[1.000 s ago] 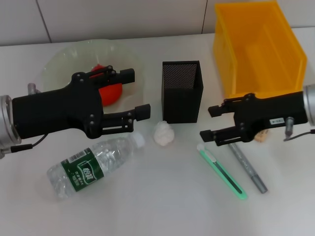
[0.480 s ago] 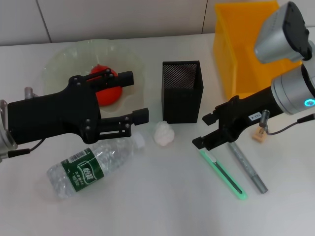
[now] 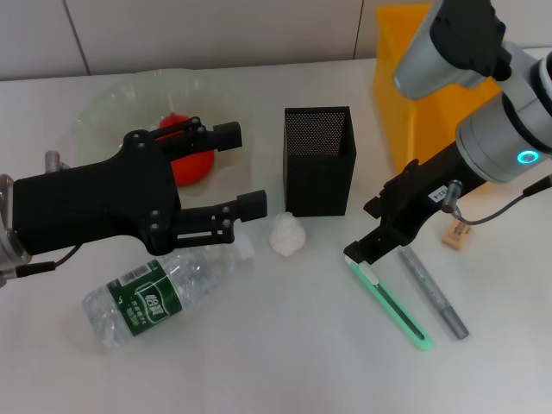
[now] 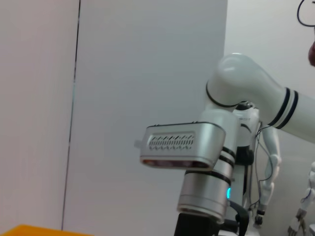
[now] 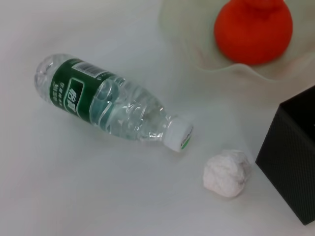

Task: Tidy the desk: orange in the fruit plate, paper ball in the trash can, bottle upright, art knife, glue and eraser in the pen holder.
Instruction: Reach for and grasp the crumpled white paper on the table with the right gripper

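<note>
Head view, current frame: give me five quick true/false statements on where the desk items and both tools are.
1. The bottle lies on its side. True.
2. The orange sits in the plate. True.
3. The paper ball is in the yellow bin. False: it lies on the desk in front of the pen holder.
4. The right tool is at the capped end of the knife. True.
5. The left tool is shut on the bottle. False: it is open, above the desk between plate and bottle.
</note>
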`<state>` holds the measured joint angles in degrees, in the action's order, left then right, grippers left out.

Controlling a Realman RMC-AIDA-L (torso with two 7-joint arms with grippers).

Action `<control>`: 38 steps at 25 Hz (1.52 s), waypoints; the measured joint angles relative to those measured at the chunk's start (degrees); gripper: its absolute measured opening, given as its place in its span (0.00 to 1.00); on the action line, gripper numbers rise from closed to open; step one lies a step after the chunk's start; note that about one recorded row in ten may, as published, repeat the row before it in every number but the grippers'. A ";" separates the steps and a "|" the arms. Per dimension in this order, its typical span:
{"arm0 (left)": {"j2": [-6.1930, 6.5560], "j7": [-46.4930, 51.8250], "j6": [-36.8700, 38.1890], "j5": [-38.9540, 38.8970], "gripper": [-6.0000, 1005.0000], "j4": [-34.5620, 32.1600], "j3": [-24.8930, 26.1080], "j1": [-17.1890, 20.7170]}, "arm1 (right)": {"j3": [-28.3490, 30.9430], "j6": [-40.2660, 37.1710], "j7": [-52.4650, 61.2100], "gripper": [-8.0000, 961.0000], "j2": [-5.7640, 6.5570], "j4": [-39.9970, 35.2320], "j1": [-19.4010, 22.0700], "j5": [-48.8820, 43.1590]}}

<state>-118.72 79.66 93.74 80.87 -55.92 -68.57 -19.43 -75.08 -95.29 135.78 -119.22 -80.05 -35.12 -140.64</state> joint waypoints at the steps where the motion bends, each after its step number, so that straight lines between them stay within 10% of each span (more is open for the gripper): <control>1: -0.01 -0.01 0.62 -0.48 0.83 -0.09 -0.06 0.06 | -0.27 -0.08 0.18 0.80 0.00 -0.09 -0.23 -0.20; 38: 0.16 0.67 1.73 -0.74 0.83 -0.75 -0.33 -1.05 | -15.61 22.36 -1.14 0.80 -0.32 13.85 -4.91 1.78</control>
<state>-118.56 80.33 95.48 80.14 -56.67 -68.90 -20.48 -90.69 -72.93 134.64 -119.54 -66.20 -40.02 -138.85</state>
